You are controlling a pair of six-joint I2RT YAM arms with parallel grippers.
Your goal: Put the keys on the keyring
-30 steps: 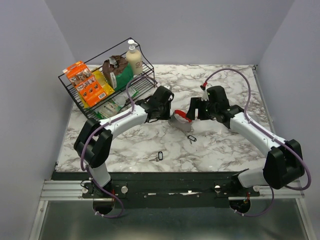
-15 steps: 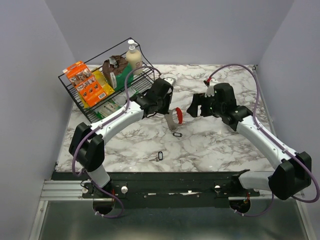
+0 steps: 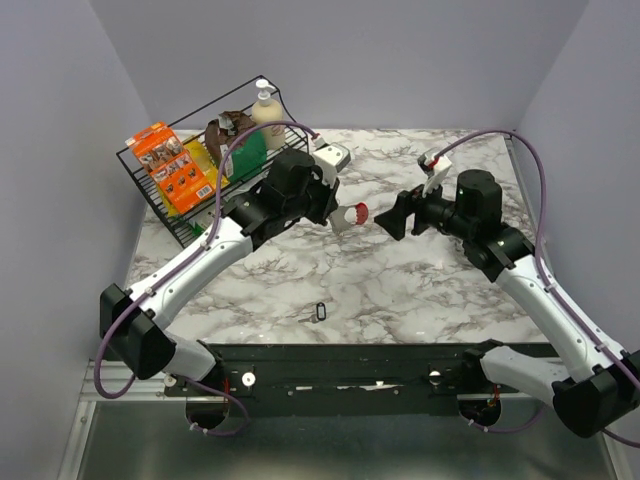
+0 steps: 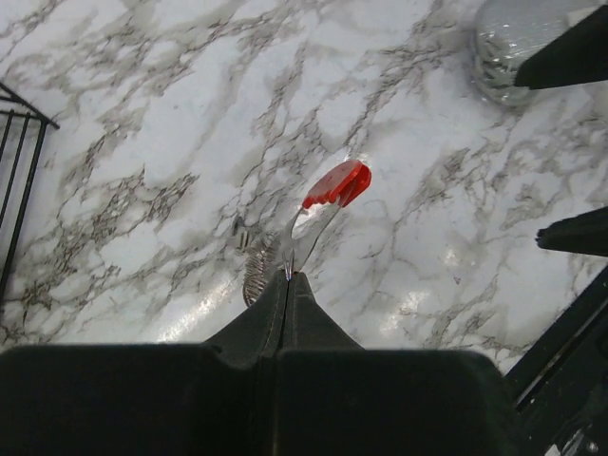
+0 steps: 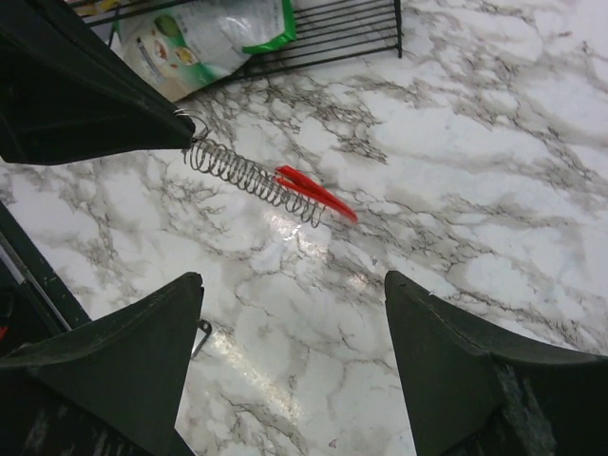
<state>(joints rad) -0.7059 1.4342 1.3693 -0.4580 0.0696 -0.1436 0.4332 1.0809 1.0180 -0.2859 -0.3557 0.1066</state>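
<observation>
Your left gripper (image 4: 288, 283) clenches the keyring (image 5: 249, 177) aloft at mid-frame, presenting its red clip (image 5: 318, 198) toward your wide-open, empty right gripper (image 5: 293, 282).

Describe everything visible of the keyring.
The keyring is a silvery wire coil, like a stretched spring, ending in a flat red clip that looks like plastic. It is held above the marble table, clear of it, sticking out from the left gripper, which is shut and pinches its metal end. The red tip points toward the open right gripper, which does not touch it.
</observation>
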